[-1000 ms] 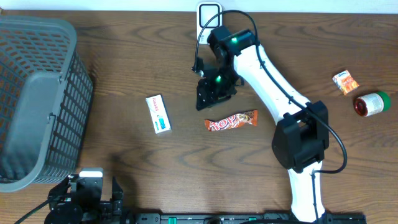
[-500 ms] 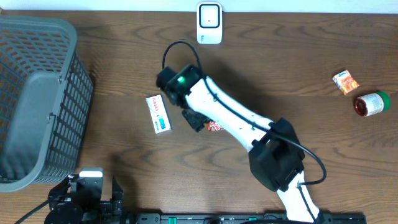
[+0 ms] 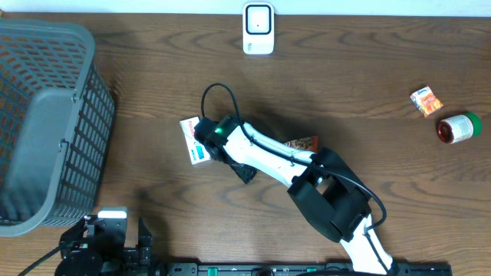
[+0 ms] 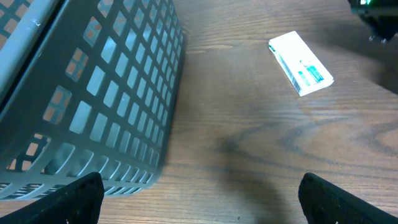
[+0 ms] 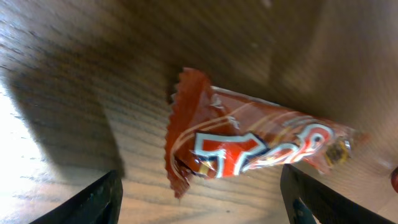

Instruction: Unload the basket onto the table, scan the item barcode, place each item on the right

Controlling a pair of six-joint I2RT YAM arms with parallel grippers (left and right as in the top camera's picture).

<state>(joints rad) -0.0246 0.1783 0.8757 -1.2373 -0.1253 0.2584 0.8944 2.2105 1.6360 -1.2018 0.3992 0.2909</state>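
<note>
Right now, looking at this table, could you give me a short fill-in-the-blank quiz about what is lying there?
The grey basket stands on the ____ side of the overhead view. The small box in the left wrist view is mostly ____ in colour. The candy bar lies flat on the ____ table.
Missing words: left; white; wooden.

- Overhead looked straight down over the table (image 3: 383, 77).
- Left wrist, high at its near left corner, faced the basket (image 4: 93, 93) and white box (image 4: 301, 72), both shared overhead.
- Right wrist looked down closely at a candy bar (image 5: 249, 146).
</note>
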